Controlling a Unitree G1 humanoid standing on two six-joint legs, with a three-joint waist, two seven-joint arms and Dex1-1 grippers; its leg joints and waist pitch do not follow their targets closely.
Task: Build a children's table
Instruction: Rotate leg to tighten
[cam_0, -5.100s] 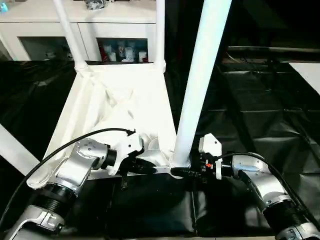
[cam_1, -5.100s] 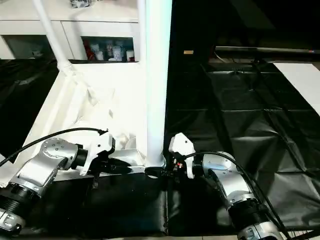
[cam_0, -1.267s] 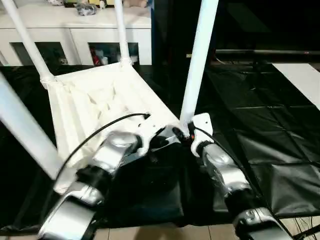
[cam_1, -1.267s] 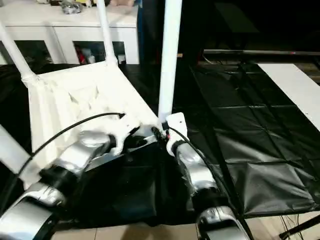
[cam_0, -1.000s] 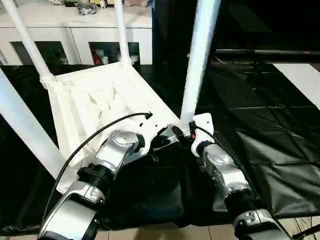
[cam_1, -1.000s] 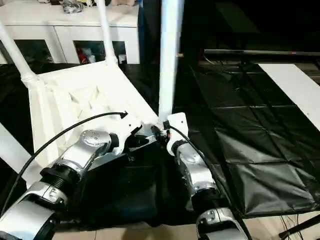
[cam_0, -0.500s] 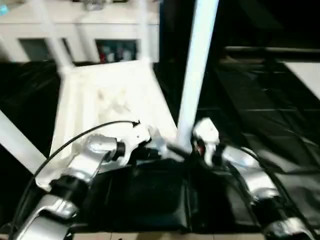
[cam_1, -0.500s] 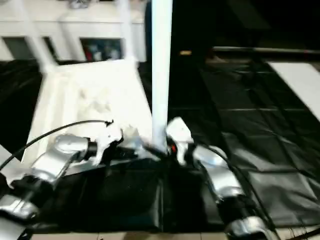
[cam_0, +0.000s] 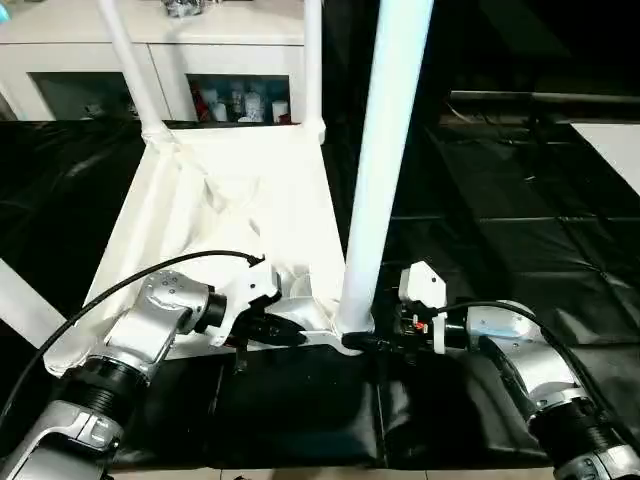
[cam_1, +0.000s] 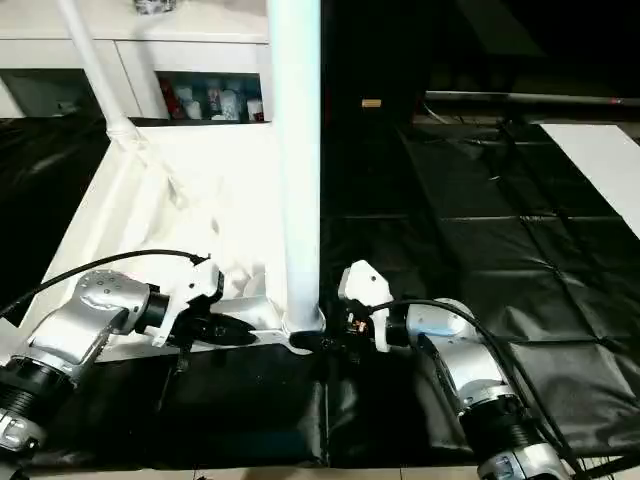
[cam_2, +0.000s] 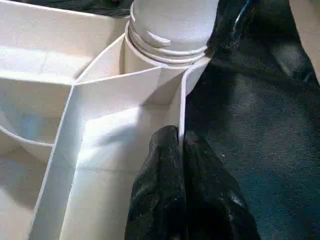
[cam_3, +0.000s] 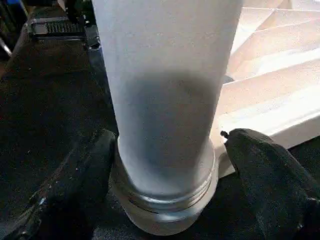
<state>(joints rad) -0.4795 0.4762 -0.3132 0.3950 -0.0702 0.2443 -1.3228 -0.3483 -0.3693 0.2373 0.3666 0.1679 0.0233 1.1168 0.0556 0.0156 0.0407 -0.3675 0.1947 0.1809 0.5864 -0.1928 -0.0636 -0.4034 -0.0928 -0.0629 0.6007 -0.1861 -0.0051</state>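
**Near-corner leg standing seated as the tabletop swings back square**

The upturned children's table (cam_0: 225, 215) is lying ribs-up on the black-sheeted surface (cam_0: 520, 230), now squared toward the robot after sitting angled a second ago. The left gripper (cam_2: 176, 165) is pinching the thin rim wall beside the near corner socket, fingers (cam_2: 162, 150) nearly closed on it. The right gripper (cam_3: 167, 155) is straddling the near leg (cam_0: 385, 150) at its collar, fingers (cam_3: 260, 160) wide, barely touching. All four legs look fitted. A white glass-door cabinet (cam_0: 230, 70) is standing behind.
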